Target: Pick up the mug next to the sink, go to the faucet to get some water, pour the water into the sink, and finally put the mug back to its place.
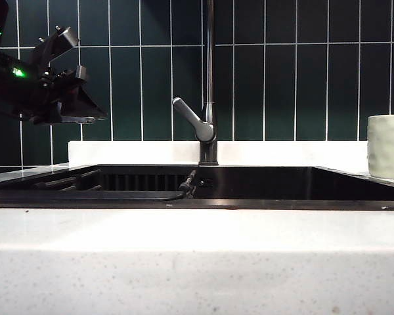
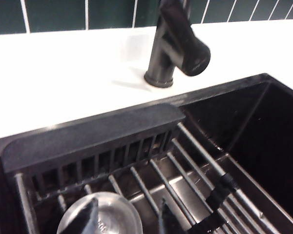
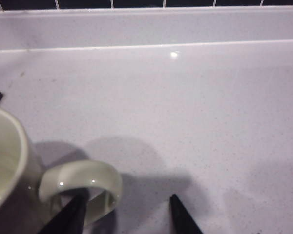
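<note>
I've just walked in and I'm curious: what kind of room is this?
Most likely a kitchen, or a mock-up of one: a black sink set in a white counter, a tall faucet, green wall tiles and a mug.

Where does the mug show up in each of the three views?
Exterior view: the mug stands at the far right edge, on the counter beside the sink.
Left wrist view: not in it.
Right wrist view: at the lower left, handle toward the open right hand.
Shared landmark: the white countertop.
</note>
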